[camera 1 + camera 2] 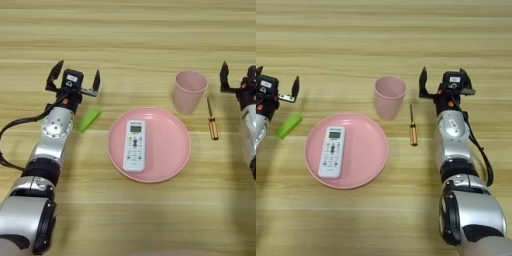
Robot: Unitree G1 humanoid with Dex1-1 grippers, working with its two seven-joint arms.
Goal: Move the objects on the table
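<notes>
The wooden table fills the whole view, with light planks running sideways. One big pink plate sits in the middle. One white remote lies on it; its writing is too small to read. One pink cup stands upright just behind the plate. One screwdriver lies right of the cup. One green block lies left of the plate. The left gripper hangs wide open, just behind the block. The right gripper is wide open too, beside the screwdriver.

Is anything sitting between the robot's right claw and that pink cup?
Yes: the orange-handled screwdriver lies on the table between the open right gripper and the pink cup, just to the cup's right. It lies flat and low.
</notes>
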